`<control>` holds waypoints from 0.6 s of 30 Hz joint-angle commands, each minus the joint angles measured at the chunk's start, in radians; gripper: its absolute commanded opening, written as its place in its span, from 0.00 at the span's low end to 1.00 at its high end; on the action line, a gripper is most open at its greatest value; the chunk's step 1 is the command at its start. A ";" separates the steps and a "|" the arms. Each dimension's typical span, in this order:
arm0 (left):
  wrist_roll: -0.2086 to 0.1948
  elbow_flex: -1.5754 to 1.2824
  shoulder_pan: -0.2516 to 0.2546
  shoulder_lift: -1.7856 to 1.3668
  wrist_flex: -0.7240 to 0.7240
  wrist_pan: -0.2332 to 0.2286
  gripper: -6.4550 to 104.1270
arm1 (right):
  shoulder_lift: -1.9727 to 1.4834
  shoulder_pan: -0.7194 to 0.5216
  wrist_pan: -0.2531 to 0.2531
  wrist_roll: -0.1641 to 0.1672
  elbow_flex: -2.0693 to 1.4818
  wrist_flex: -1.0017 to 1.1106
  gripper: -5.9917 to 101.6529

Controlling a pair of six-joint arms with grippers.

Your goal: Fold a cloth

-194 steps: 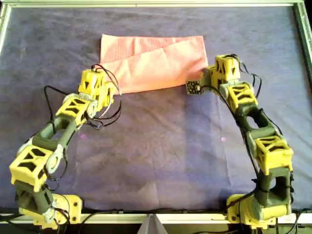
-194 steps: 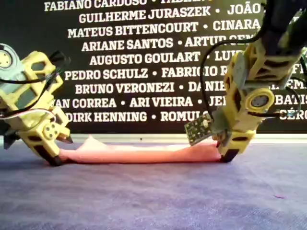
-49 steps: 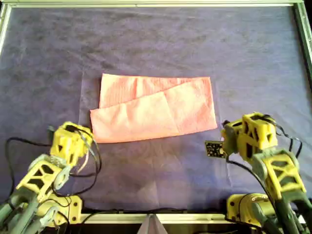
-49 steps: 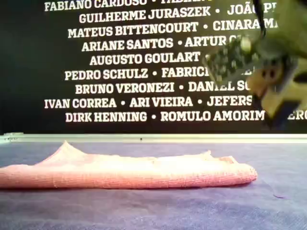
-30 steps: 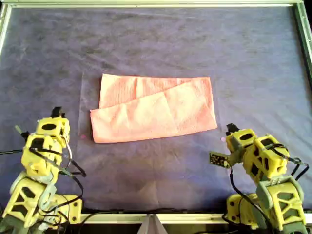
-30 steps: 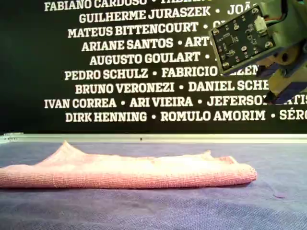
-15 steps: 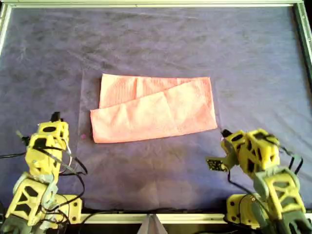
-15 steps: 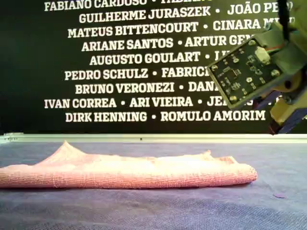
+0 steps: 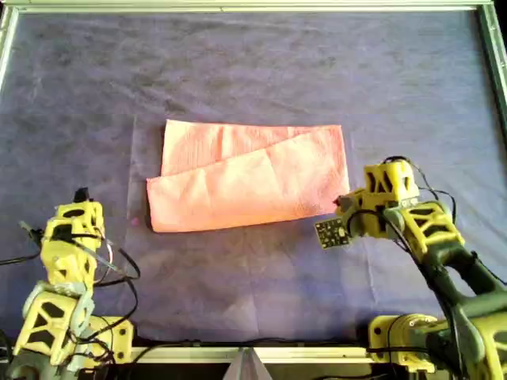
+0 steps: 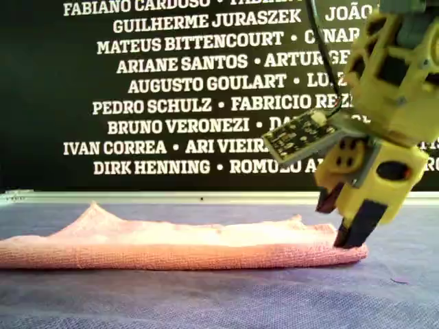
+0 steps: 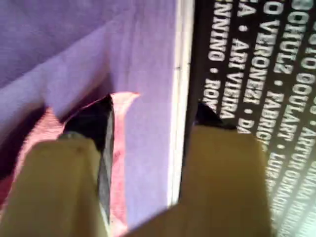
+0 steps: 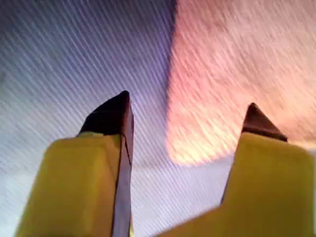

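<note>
The right gripper [image 9: 342, 207], jaws spread, hangs over the near right corner of the cloth [image 9: 249, 186] in the overhead view, one fingertip over fabric and the other over the bare purple covering [image 9: 253, 71], so the corner sits squarely between them. In the exterior view the gripper [image 10: 343, 223] has its dark tips down at the cloth's [image 10: 178, 247] rolled edge, right at it, though whether they touch is hard to say. The right wrist view shows the same: the gripper [image 12: 187, 113] open, pink corner between the tips. The left gripper [image 9: 79, 196] stands well off to the side of the cloth, near the table's front edge in the overhead view; its wrist view shows the gripper [image 11: 153, 111] with its jaws apart and nothing between them.

The cloth lies flat ahead of both grippers, folded once on a skew, the upper layer's edge running diagonally and a strip of the lower layer showing beyond it. It looks thin, soft and light: it will sag and drape when lifted and may slide on the covering. The best hold is likely a pinch at that corner through both layers, low to the table, so that the layers do not part.
</note>
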State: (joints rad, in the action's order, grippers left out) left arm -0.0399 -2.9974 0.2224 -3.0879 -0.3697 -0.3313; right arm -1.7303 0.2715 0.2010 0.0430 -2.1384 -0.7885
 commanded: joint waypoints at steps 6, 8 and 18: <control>-0.006 0.008 -0.025 -0.015 0.025 -0.008 0.59 | 0.106 -0.012 0.020 0.006 0.092 0.061 0.91; -0.005 0.008 -0.025 -0.015 0.025 -0.008 0.59 | 0.144 -0.014 0.020 0.006 0.126 0.078 0.91; -0.005 0.008 -0.025 -0.015 0.025 -0.008 0.59 | 0.253 -0.012 0.020 0.006 0.262 0.084 0.91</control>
State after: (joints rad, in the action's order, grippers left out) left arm -0.0399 -3.0066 0.2224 -3.0879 -0.3697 -0.3313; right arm -1.4680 0.2654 0.2163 0.0491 -1.9436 -0.7563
